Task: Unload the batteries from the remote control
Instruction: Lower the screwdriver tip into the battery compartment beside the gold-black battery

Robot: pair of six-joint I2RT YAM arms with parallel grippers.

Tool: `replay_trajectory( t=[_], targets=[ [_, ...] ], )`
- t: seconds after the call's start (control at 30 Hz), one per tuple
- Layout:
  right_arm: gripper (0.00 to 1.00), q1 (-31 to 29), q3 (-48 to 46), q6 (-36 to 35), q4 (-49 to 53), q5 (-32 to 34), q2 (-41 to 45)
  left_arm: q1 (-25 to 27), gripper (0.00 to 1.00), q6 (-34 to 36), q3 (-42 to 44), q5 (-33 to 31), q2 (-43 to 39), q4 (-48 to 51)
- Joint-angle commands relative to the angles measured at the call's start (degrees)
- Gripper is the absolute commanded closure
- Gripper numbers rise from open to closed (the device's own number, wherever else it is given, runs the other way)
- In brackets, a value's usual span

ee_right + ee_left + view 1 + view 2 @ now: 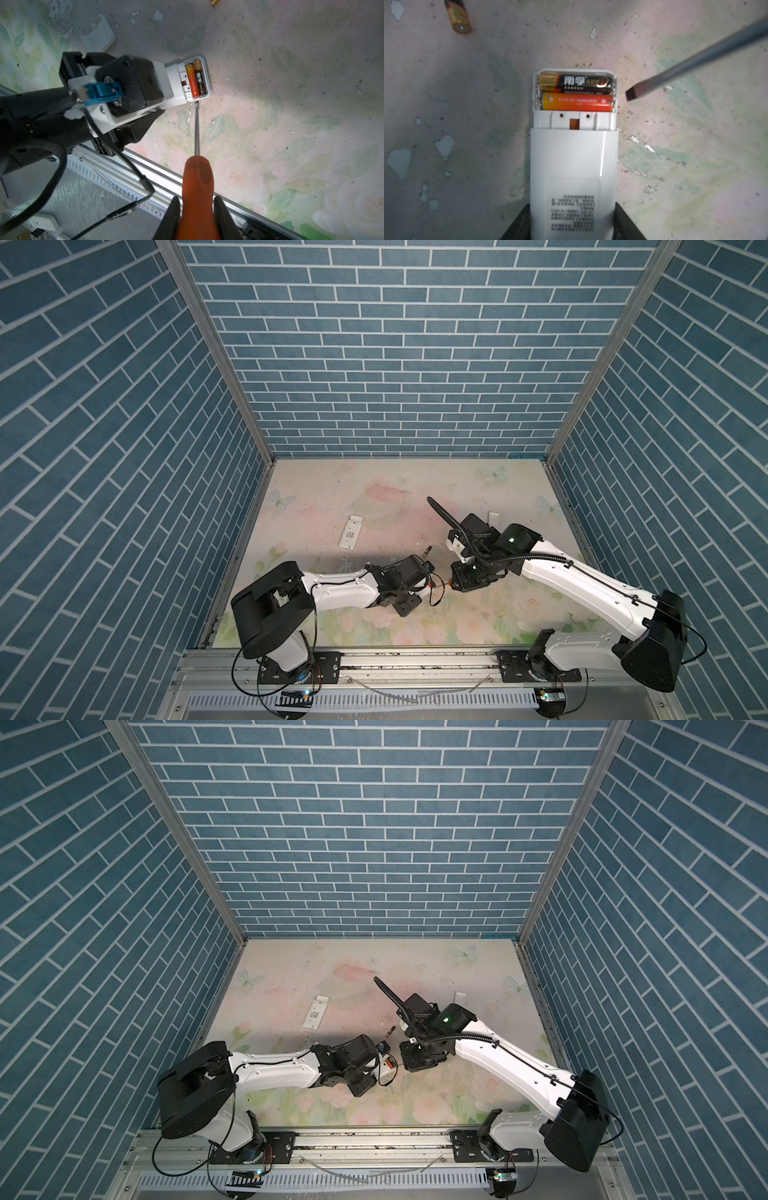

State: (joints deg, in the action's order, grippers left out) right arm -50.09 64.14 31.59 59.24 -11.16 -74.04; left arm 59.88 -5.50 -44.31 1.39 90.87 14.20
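floral worktop, paint chipped in spots. left arm and right arm both reach in from the front edge and meet near the middle, closer to the front edge than the back.

second remote lies flat, label up, left of centre, well apart from both arms.

left gripper is pinching the remote control by its label end, a finger on each long side. the open battery bay points away from the gripper. i can't tell whether the remote rests on the worktop or sits just above it.

right gripper is clamped on the orange handle of the screwdriver, with the shaft pointing at the remote. the flat tip sits just beside the bay's side wall on the orange cell's side. the left wrist view shows a small gap there. from the right wrist view i can't tell whether it touches.

battery cover is off and lies on the worktop near the right edge, behind the right arm in both top views.

batteries: black cell and orange cell are both seated in the bay, side by side across the remote, with the black one at the outer end. loose battery, black and gold, lies on the worktop just behind the grippers, toward the back edge.
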Motion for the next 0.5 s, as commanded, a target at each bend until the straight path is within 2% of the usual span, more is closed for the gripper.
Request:
replay_trajectory(
  t=[0.0, 0.47],
  targets=[
    [1.00, 0.59, -1.88, -0.88, -0.09, 0.38, 0.16, -0.20, 0.53, 0.22, 1.49, 2.30, 0.45, 2.18],
    [1.00, 2.49, -1.80, -1.05, -1.25, -0.82, 0.32, -0.21, 0.54, 0.22, 1.19, 3.09, 0.97, 2.09]
  ],
)
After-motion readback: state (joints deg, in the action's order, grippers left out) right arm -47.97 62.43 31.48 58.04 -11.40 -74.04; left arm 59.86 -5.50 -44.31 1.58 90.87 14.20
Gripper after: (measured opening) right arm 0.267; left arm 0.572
